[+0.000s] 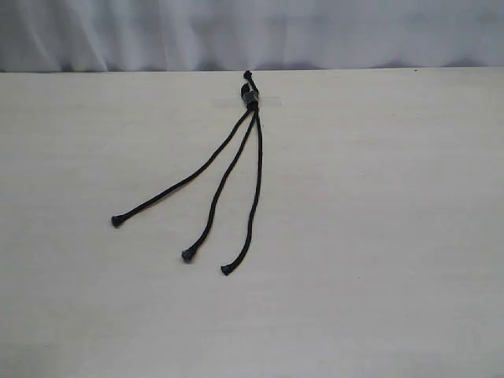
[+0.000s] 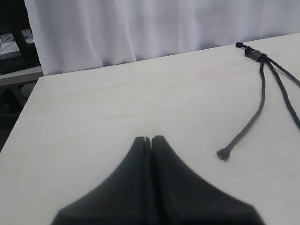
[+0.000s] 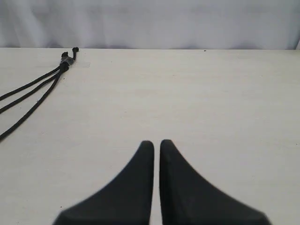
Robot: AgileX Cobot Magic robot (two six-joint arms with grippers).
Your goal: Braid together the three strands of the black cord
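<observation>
The black cord [image 1: 251, 96] lies on the pale table with its knotted, bound top near the far edge. Below the knot its three strands fan out towards the front: the left strand [image 1: 185, 179], the middle strand [image 1: 223, 187] and the right strand [image 1: 257, 185]. They lie apart and uncrossed, each ending in a small knob. Neither gripper shows in the exterior view. In the left wrist view my left gripper [image 2: 148, 138] is shut and empty, with the left strand's tip [image 2: 223, 154] a short way off. My right gripper [image 3: 157, 143] is shut and empty, far from the knot [image 3: 64, 58].
A white curtain [image 1: 252, 31] hangs behind the table's far edge. The table's left edge [image 2: 21, 117] shows in the left wrist view, with dark furniture [image 2: 11, 56] beyond it. A small strip of clear tape [image 1: 269, 101] lies by the knot.
</observation>
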